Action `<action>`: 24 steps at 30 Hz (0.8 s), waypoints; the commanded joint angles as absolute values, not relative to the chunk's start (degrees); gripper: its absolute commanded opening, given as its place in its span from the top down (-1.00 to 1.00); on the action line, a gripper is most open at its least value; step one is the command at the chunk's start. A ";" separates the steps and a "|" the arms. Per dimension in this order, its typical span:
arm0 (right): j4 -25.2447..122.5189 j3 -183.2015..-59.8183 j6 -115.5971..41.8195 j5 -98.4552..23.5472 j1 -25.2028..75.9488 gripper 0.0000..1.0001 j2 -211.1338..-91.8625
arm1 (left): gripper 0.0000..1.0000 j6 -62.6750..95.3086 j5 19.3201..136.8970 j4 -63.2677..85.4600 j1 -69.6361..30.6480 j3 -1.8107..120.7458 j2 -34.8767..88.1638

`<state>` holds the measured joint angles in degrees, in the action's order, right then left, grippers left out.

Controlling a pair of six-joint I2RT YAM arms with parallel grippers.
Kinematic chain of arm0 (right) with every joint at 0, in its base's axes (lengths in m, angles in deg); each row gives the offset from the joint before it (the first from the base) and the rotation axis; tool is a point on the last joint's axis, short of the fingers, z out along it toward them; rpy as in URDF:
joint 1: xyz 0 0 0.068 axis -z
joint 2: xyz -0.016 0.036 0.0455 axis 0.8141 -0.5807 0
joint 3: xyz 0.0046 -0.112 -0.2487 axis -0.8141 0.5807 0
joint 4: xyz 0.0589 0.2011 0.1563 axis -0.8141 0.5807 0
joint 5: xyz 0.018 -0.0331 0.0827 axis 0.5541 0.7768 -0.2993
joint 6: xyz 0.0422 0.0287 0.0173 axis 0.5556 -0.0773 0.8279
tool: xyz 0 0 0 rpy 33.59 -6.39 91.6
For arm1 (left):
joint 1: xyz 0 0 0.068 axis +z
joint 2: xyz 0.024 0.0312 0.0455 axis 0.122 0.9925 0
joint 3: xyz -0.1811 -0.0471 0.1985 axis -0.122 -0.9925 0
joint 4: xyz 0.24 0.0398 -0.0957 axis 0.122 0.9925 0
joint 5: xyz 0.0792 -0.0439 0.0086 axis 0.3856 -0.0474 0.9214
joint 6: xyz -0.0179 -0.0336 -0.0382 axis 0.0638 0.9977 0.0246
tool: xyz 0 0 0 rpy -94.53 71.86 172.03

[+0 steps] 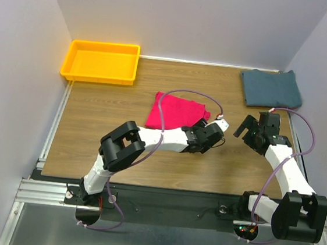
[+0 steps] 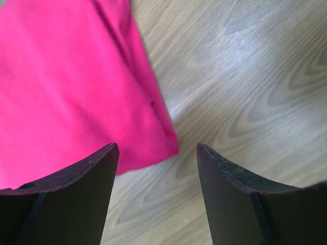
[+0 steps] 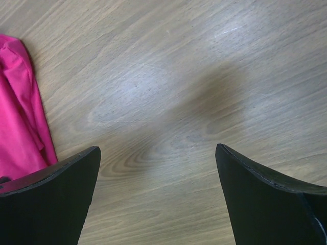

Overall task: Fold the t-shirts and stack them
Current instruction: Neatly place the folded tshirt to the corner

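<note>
Two arms share a wooden tabletop (image 1: pixel 119 153) walled in by pale panels, and the top view takes in all of it. From the 6 o'clock edge the left arm (image 1: pixel 150 137) reaches toward the middle, while the right arm (image 1: pixel 287 170) bends up along the 3 o'clock side. At 10 o'clock sits a yellow tray (image 1: pixel 100 81), against the back corner. At 2 o'clock, in the opposite back corner, lies the teal-blue t-shirt (image 1: pixel 270 89), a folded rectangle lying flat with nothing on it. Near the centre, a little toward 12 o'clock, lies the crimson-pink t-shirt (image 1: pixel 173 112), folded into a rough rectangle and well apart from the teal one. The left hand (image 2: pixel 157 146) hangs just off this shirt's 4 o'clock corner. In its wrist view the pink cloth fills the 10 o'clock part of the picture, and that corner ends just beyond the gap between its fingers, nearer the finger at 3 o'clock. Its jaws stand moderately apart and hold nothing. The right hand (image 3: pixel 157 147) is at 3 o'clock of the pink shirt and 6 o'clock of the teal one, touching neither. Its jaws are spread wide over bare wood, with a strip of pink at the 9 o'clock edge of its view. A purple cable (image 1: pixel 181 91) from the left arm arches above the pink shirt.
</note>
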<state>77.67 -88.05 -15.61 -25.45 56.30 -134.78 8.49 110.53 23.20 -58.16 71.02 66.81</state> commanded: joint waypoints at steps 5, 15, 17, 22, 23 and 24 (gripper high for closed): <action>77.49 -89.38 -16.11 -28.40 56.87 -1.00 -134.58 | -0.48 3.07 114.05 26.20 -59.53 78.88 73.05; 75.03 -90.43 -16.90 -37.87 56.87 -1.00 -137.73 | 0.31 4.56 117.83 32.71 -59.53 81.96 78.59; 73.89 -90.79 -16.11 -39.91 56.96 -1.00 -139.23 | 0.66 6.04 117.92 33.06 -59.44 81.69 78.68; 69.49 -94.30 -14.00 -44.39 56.87 -1.00 -145.99 | 0.98 8.42 117.14 32.80 -58.65 79.24 76.49; 68.62 -94.83 -13.65 -45.79 56.87 -1.00 -147.22 | 1.00 8.86 116.61 32.54 -58.47 78.71 75.87; 67.74 -95.44 -12.60 -47.55 56.87 -1.00 -148.80 | 1.00 9.74 115.04 32.19 -58.21 78.18 74.30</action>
